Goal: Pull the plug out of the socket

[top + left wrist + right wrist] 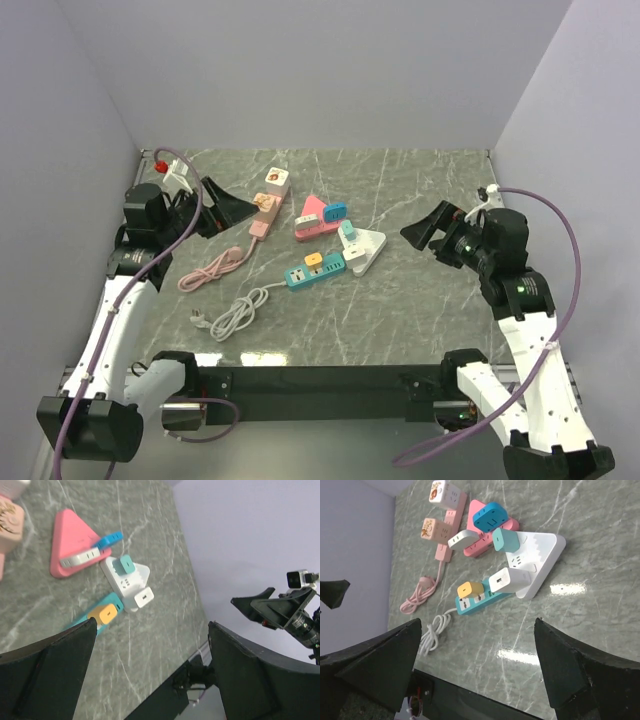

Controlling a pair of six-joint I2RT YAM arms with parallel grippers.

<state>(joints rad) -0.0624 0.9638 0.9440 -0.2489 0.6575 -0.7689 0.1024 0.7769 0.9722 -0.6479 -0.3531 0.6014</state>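
Both arms are poised over a grey marbled desk [430, 170]. My left hand [232, 212] is toward the far-left corner, its two fingers spread wide with nothing between them. My right hand [425, 228] hangs by the right edge, likewise wide open and empty.

The plugs and sockets lie together at the middle of the desk, between the two hands. Just beside the left hand is a pink strip [260, 222] carrying two cube plugs [266, 201]. Its long axis runs from the far edge toward the near edge. To its right is a pink triangular socket [312, 218] with a blue plug [336, 211]. Next is a white triangular socket [370, 246] with a teal plug [347, 231] standing on it. Closer to the near edge, a teal strip [297, 277] holds a yellow plug [313, 260]. It lies slanted, near-left to far-right, and its white cable [235, 312] trails toward the near-left corner.

The task does not say which plug. I judge the left hand better placed for the pink strip. The right hand is closest to the white triangular socket, though well apart from it, and would have to reach left. Every plug looks seated, so the pull should go straight off the socket face.
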